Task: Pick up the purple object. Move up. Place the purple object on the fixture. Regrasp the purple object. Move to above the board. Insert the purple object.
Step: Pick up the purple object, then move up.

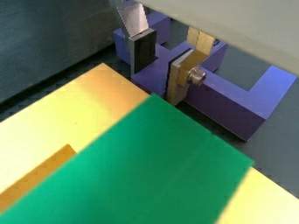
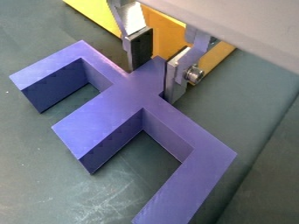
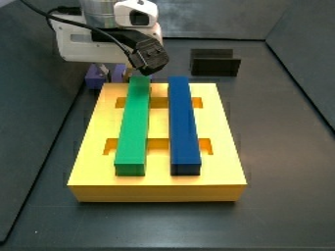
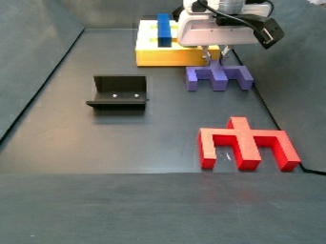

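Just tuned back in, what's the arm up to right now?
The hand is down at the purple object, its fingers straddling the central stem, with the piece lying flat on the floor beside the yellow board. Whether the pads are already pressing isn't clear. The fixture stands empty, the red piece lies untouched, and the green bar and blue bar sit on the board.

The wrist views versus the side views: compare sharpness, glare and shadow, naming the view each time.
In both wrist views the image is fairly sharp, the gripper fingers straddling the purple object with clear edges. In a side view the board is evenly lit, with amber slots between the green bar and blue bar. In a side view the floor shows faint sheen, and the red piece stays crisp.
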Controlling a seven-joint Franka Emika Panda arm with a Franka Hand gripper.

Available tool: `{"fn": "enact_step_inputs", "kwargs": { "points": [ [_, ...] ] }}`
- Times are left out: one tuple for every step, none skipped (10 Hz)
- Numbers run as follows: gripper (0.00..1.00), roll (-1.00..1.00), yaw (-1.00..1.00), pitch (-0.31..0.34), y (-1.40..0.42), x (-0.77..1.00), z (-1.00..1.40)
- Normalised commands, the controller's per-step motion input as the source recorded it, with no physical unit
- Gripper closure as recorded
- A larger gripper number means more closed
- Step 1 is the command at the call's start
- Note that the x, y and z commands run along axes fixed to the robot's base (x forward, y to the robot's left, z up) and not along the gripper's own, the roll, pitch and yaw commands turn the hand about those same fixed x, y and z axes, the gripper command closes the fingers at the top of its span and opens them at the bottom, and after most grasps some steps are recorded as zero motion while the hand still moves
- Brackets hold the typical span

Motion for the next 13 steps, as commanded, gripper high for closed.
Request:
{"fn": "enact_step_inputs", "kwargs": {
  "points": [
    [1.0,0.0,0.0,0.0,0.0,0.0,0.0],
    [1.0,0.0,0.0,0.0,0.0,0.0,0.0],
    [1.0,0.0,0.0,0.0,0.0,0.0,0.0],
    [1.0,0.0,0.0,0.0,0.0,0.0,0.0],
    [1.0,0.0,0.0,0.0,0.0,0.0,0.0],
    [1.0,0.0,0.0,0.0,0.0,0.0,0.0],
    [1.0,0.0,0.0,0.0,0.0,0.0,0.0],
    [1.0,0.0,0.0,0.0,0.0,0.0,0.0],
    [1.0,0.0,0.0,0.0,0.0,0.0,0.0],
    [1.0,0.0,0.0,0.0,0.0,0.0,0.0],
    [1.0,0.0,0.0,0.0,0.0,0.0,0.0],
    [1.0,0.0,0.0,0.0,0.0,0.0,0.0],
    [1.0,0.0,0.0,0.0,0.0,0.0,0.83]
  ]
}}
